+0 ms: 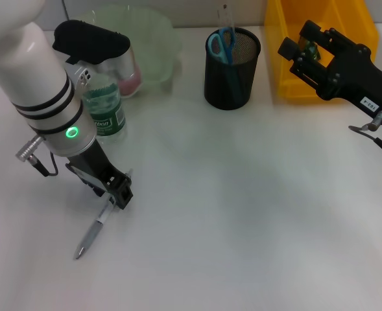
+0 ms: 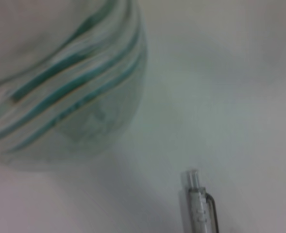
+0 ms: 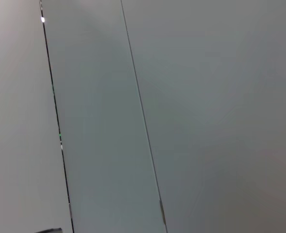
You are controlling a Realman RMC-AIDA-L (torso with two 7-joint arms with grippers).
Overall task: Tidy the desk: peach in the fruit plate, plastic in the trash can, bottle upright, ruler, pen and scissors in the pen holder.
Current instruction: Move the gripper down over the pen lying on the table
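While left claw [image 1: 120, 194] touches pen [image 1: 92, 234] | bottle [image 1: 106, 107] upright

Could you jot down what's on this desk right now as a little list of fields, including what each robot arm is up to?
pen: lying on the table, near the left front
left gripper: down at the pen's upper end
right gripper: raised near the yellow bin, far right
bottle: upright behind the left arm
pen holder: black mesh, back centre
scissors: in the pen holder, blue handles up
fruit plate: pale green, back left
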